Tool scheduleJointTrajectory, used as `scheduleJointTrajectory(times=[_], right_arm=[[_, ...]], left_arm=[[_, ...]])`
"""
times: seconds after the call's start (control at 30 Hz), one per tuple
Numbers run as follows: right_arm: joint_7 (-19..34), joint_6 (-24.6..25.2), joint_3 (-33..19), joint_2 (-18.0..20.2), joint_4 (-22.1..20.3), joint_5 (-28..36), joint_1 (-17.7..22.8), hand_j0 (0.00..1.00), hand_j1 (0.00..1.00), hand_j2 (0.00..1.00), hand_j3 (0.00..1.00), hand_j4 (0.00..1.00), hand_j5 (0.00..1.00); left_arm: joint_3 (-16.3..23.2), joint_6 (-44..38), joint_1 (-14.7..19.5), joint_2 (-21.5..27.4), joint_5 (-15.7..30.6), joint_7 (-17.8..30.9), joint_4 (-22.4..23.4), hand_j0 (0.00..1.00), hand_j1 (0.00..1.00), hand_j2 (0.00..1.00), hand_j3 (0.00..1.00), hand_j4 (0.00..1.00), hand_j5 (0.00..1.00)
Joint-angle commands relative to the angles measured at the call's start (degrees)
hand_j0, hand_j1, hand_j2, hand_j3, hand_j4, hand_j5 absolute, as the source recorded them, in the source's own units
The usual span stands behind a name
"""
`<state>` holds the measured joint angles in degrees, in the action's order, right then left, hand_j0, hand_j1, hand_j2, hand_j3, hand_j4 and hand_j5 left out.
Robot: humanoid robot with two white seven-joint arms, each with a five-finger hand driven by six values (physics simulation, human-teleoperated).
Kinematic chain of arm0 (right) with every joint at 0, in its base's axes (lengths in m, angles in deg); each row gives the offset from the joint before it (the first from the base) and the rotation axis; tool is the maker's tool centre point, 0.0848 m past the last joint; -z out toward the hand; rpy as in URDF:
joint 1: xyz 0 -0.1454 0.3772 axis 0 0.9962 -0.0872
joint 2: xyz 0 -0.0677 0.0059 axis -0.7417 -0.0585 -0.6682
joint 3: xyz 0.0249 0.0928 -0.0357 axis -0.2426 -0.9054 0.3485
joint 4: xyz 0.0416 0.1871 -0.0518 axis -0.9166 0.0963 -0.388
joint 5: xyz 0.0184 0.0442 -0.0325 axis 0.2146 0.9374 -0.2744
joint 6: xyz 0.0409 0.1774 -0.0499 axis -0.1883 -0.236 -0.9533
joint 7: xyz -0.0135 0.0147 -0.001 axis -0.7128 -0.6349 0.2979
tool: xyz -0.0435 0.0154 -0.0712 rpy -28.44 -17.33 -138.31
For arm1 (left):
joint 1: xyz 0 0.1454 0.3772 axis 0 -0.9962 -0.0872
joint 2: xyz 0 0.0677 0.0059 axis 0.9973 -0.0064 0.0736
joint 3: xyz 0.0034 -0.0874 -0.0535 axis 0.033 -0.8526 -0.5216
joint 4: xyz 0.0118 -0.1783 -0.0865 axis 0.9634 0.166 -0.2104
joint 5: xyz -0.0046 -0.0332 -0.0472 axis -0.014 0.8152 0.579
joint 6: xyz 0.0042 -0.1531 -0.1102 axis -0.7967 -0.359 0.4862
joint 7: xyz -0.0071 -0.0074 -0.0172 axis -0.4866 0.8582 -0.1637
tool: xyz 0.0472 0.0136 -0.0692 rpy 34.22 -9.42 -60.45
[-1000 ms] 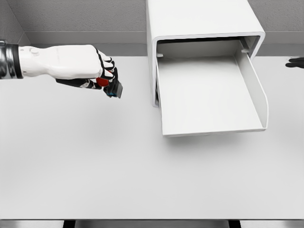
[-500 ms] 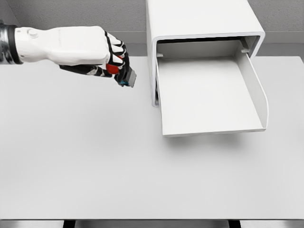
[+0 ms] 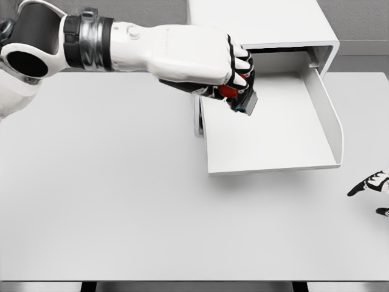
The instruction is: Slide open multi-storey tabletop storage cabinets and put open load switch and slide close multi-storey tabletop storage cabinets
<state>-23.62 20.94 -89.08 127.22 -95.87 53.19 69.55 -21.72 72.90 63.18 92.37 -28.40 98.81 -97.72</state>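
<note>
Placing step: left hand (image 3: 206, 64) pinching load switch (image 3: 245, 100) over drawer (image 3: 273, 140) at 12 o'clock; next I lower, release.

Looks like a bare simulated test bench to me, not any real room: everything's rendered in flat, clean tones with a plain white tabletop (image 3: 121, 213) and a featureless grey wall (image 3: 134, 12) behind it. The only furniture on it is a white storage cabinet (image 3: 255, 21) with its drawer (image 3: 267, 131) slid out, no labels or clutter on it. Add the glossy white humanoid arm (image 3: 109, 45) reaching in from the left, and it reads as a robot manipulation lab setup, though it could pass for a stripped-down office desk too.
</note>
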Motion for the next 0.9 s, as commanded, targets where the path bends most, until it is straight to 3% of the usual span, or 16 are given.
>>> scheduleJointTrajectory(times=[0.0, 0.13, 0.2, 0.27, 0.4, 0.63, 0.7, 0.77, 0.8, 0.87], right_arm=[[-0.01, 0.14, 2.70, 1.96, -0.13, 0.40, -0.18, 0.62, 0.62, 0.62, 0.62, 0.62, 0.62], [-0.01, 0.14, 2.87, 3.80, -0.13, 0.66, -1.58, 0.62, 0.62, 0.62, 0.62, 0.62, 0.62], [-0.01, 0.14, 2.96, 5.21, -0.13, 0.66, -2.02, 0.62, 0.62, 0.62, 0.62, 0.62, 0.62], [-0.01, 0.14, 2.96, 5.30, -0.13, 0.75, -2.81, 0.62, 0.62, 0.62, 0.62, 0.62, 0.62], [-0.01, 0.14, 2.88, 5.39, -0.13, 2.06, -4.75, 0.63, 0.63, 0.63, 0.63, 0.63, 0.63], [-0.01, 0.14, 6.12, 8.29, -0.22, 2.86, -6.42, 0.63, 0.63, 0.63, 0.63, 0.63, 0.63], [-0.01, 0.14, 8.50, 8.55, -0.22, 2.86, -8.00, 0.62, 0.62, 0.62, 0.62, 0.62, 0.62], [-0.01, 0.14, 11.49, 9.69, -0.22, 2.86, -10.37, 0.62, 0.62, 0.62, 0.62, 0.62, 0.62], [-0.01, 0.14, 12.28, 9.78, -0.22, 2.86, -10.81, 0.62, 0.62, 0.62, 0.62, 0.62, 0.62], [-0.01, 0.14, 12.89, 9.96, -0.22, 2.86, -11.25, 0.62, 0.62, 0.62, 0.62, 0.62, 0.62]], left_arm=[[2.27, -0.20, 0.09, -6.65, -4.14, -0.07, 6.01, 0.38, 0.38, 0.38, 0.38, 0.38, 0.38], [2.80, -0.20, 0.97, -10.34, -7.66, -0.07, 13.13, 0.39, 0.39, 0.39, 0.39, 0.39, 0.39], [2.89, -0.20, 0.97, -10.96, -7.75, -0.07, 15.15, 0.47, 0.47, 0.47, 0.47, 0.47, 0.47], [2.80, -0.20, 1.06, -11.05, -7.40, -0.07, 15.24, 0.58, 0.58, 0.58, 0.58, 0.58, 0.58], [2.80, -0.20, 1.06, -11.13, -7.40, -0.07, 15.59, 0.99, 0.99, 0.99, 0.99, 0.99, 0.99], [2.80, -0.20, 2.37, -10.87, -5.21, -0.07, 14.89, 1.00, 1.00, 1.00, 1.00, 1.00, 1.00], [2.80, -0.20, 3.43, -4.73, 1.38, -0.07, 11.65, 1.00, 1.00, 1.00, 1.00, 1.00, 1.00], [2.71, -0.20, 4.75, 8.80, 12.72, -0.07, 0.13, 1.00, 1.00, 1.00, 1.00, 1.00, 1.00], [2.63, -0.20, 5.10, 15.31, 17.64, -0.07, -2.07, 1.00, 1.00, 1.00, 1.00, 1.00, 1.00], [2.63, -0.20, 4.92, 28.49, 20.20, -1.49, -2.16, 1.00, 1.00, 1.00, 1.00, 1.00, 1.00]])
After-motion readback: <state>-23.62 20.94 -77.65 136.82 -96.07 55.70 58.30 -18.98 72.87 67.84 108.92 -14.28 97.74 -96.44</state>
